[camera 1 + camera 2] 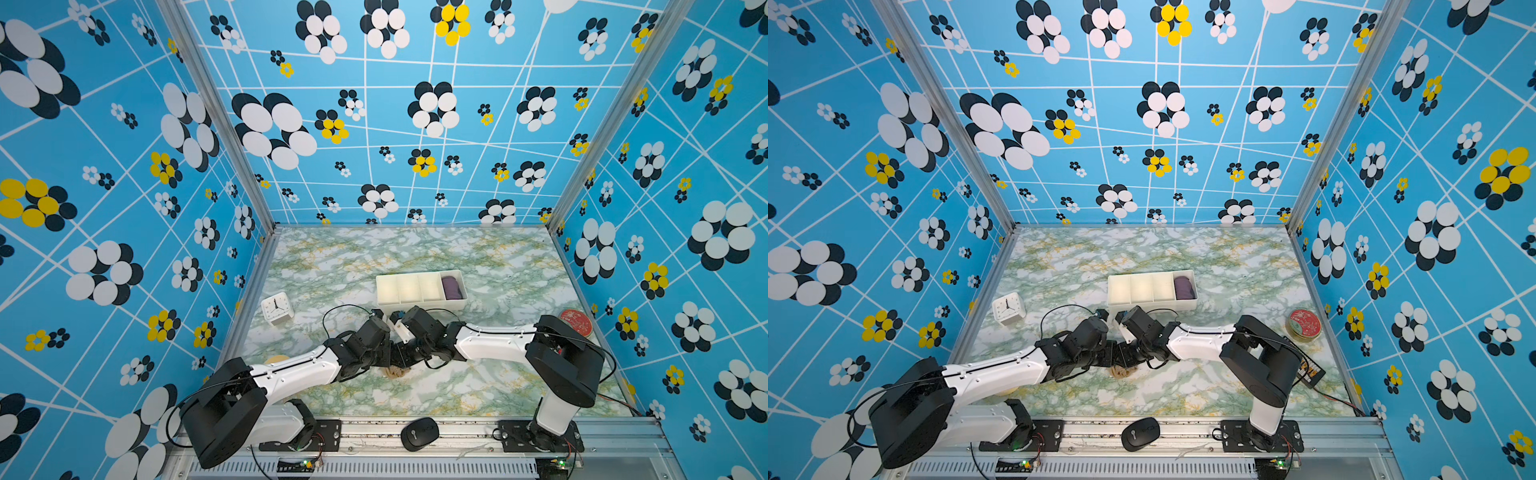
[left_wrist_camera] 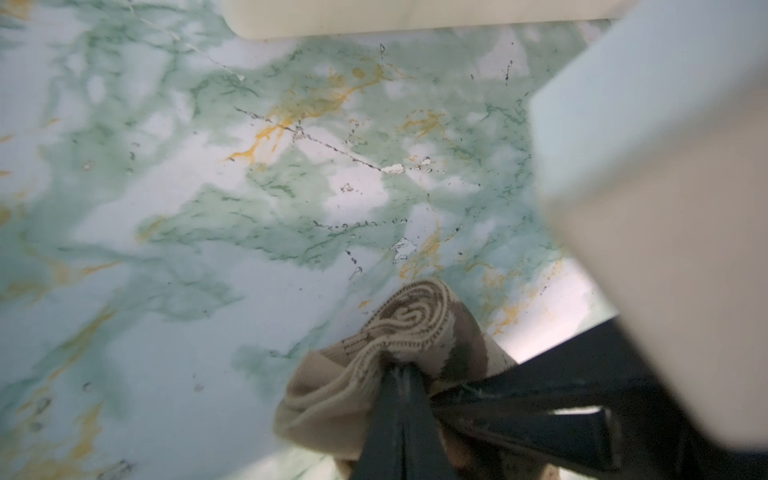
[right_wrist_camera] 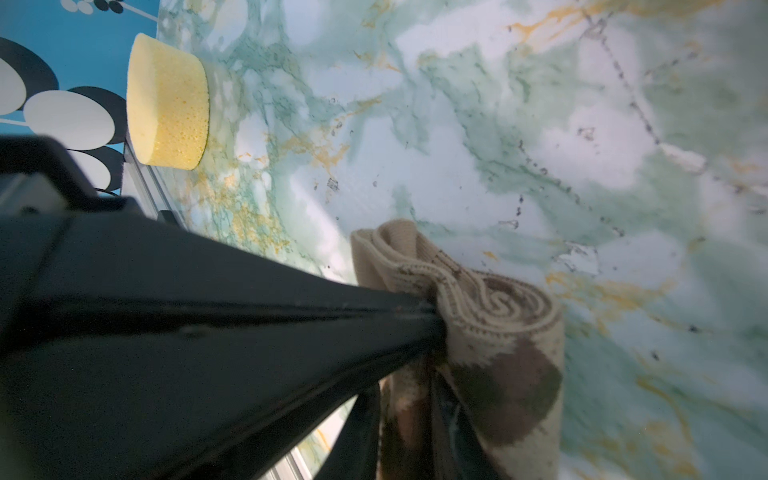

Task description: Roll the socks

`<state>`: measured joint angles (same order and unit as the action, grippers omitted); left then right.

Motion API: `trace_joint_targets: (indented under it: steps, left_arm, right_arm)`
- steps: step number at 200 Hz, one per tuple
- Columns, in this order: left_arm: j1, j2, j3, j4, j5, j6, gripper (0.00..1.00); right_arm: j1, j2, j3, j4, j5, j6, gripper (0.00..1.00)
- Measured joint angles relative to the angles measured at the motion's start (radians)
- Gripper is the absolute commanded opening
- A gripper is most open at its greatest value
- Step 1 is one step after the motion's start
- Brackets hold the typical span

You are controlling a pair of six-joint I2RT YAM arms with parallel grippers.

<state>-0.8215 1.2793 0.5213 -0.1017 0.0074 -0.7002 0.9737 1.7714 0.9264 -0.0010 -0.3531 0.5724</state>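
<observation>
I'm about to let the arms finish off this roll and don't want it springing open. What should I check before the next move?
1. Left gripper pinched shut on the socks at the cuff: ok.
2. Roll wound tight, with the spiral showing at its end: ok.
3. Right gripper hold on the roll: its jaws stand apart with fabric between them, firm hold or not: cannot tell.
4. Free compartment in the white tray: three are empty, and the purple bundle fills only the end one: ok.
5. Yellow sponge apart from the roll: ok.
</observation>
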Motion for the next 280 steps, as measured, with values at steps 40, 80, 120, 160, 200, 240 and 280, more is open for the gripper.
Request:
trace_joint_targets:
  steps: [40, 80, 120, 160, 200, 240, 280]
  left_arm:
    - [-0.006, 0.0, 0.0, -0.003, -0.012, -0.01, 0.0]
    - [-0.006, -0.005, -0.002, -0.004, -0.011, -0.01, 0.0]
    - [-0.013, -0.013, -0.003, -0.009, -0.004, -0.01, 0.0]
    - [-0.021, 0.001, -0.002, 0.0, 0.019, -0.01, 0.0]
    - [-0.042, 0.029, 0.004, 0.035, 0.037, -0.017, 0.0]
    - [-0.054, 0.035, 0.005, 0.045, 0.035, -0.021, 0.0]
    - [-0.058, 0.035, 0.005, 0.046, 0.03, -0.025, 0.0]
  right_arm:
    - [-0.019, 0.002, 0.0, 0.002, -0.048, -0.007, 0.29]
    - [-0.027, 0.0, -0.016, 0.029, -0.073, 0.001, 0.3]
    - [-0.035, -0.027, -0.083, 0.121, -0.099, 0.05, 0.33]
    - [-0.049, -0.06, -0.119, 0.138, -0.114, 0.075, 0.34]
    - [-0.08, -0.1, -0.159, 0.146, -0.121, 0.102, 0.35]
    - [-0.087, -0.108, -0.169, 0.15, -0.119, 0.124, 0.27]
    - [-0.091, -0.113, -0.198, 0.185, -0.117, 0.135, 0.23]
